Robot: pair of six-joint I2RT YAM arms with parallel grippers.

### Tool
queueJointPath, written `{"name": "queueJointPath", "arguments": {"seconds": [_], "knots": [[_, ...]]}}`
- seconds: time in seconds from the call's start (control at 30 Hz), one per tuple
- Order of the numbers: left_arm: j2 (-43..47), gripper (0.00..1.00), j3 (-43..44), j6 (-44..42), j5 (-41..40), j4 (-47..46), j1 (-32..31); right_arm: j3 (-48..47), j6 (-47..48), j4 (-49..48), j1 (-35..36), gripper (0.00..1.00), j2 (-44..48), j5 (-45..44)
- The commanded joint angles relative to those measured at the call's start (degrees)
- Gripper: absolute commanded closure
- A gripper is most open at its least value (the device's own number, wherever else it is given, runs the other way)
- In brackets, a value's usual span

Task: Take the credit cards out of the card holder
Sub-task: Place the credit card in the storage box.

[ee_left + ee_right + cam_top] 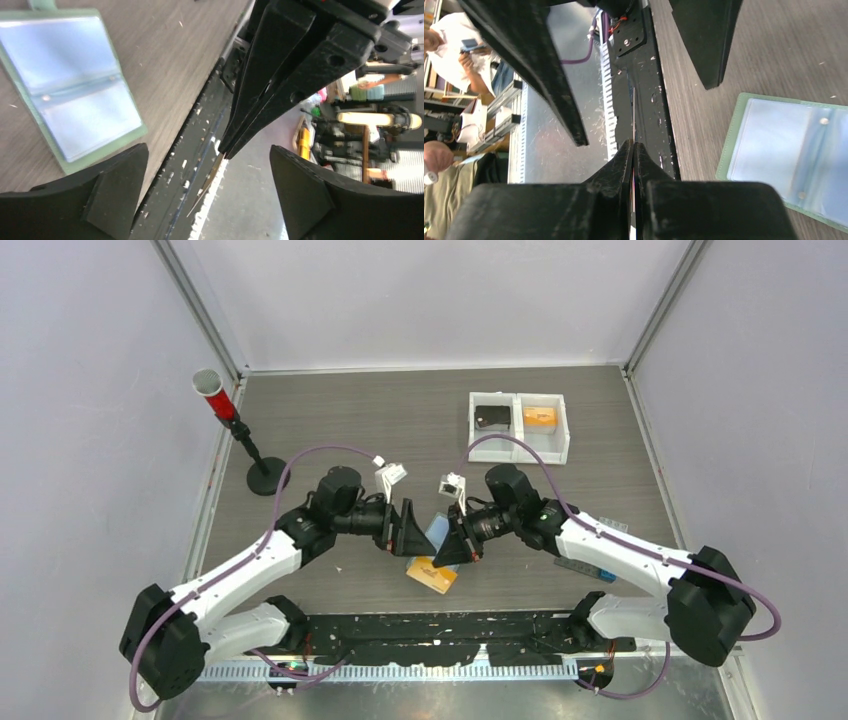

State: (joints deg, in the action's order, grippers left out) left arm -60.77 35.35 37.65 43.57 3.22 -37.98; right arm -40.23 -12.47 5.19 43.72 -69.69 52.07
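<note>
The card holder (438,529) lies open on the table between both grippers, sage-green rimmed with pale blue pockets (70,85) facing up. In the right wrist view the card holder (784,155) is to the right of the fingers. My right gripper (633,145) is shut on an orange-tan credit card (432,576), which shows edge-on as a thin sliver (207,180) held above the table's near edge. My left gripper (210,187) is open, its fingers (115,192) standing either side of that card without touching it.
A white two-compartment tray (519,445) at the back right holds a black flat piece (492,416) and an orange item (539,417). A black stand with a red tube (235,430) is at the back left. A black strip (440,635) runs along the near edge.
</note>
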Motion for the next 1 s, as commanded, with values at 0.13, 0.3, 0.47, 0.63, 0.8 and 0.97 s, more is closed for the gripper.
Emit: {"name": "queueJointPath", "arguments": {"seconds": [0.13, 0.3, 0.47, 0.63, 0.8, 0.97], "knots": [[6.08, 0.01, 8.83, -8.53, -15.11, 18.15, 0.1, -1.76, -5.6, -3.6, -3.22, 0.95, 2.42, -8.04], [12.03, 0.01, 11.16, -11.11, -28.89, 25.92, 0.17, -1.32, -8.92, -4.86, -7.95, 0.95, 1.39, -13.44], [21.25, 0.01, 9.62, -12.49, -39.6, 29.05, 0.12, -0.02, -15.15, -11.3, -12.92, 0.95, 1.39, -25.28], [29.59, 0.01, 6.05, -13.06, -46.92, 30.81, 0.16, 1.64, -24.99, -22.58, -16.79, 0.95, 1.34, -42.3], [34.79, 0.01, 4.42, -12.46, -49.13, 33.29, 0.16, 2.29, -31.66, -31.19, -17.55, 0.95, 0.49, -62.78], [36.21, 0.01, 6.82, -13.43, -48.89, 38.93, 0.18, 2.46, -38.24, -36.33, -18.0, 0.95, -1.63, -82.69]]}}
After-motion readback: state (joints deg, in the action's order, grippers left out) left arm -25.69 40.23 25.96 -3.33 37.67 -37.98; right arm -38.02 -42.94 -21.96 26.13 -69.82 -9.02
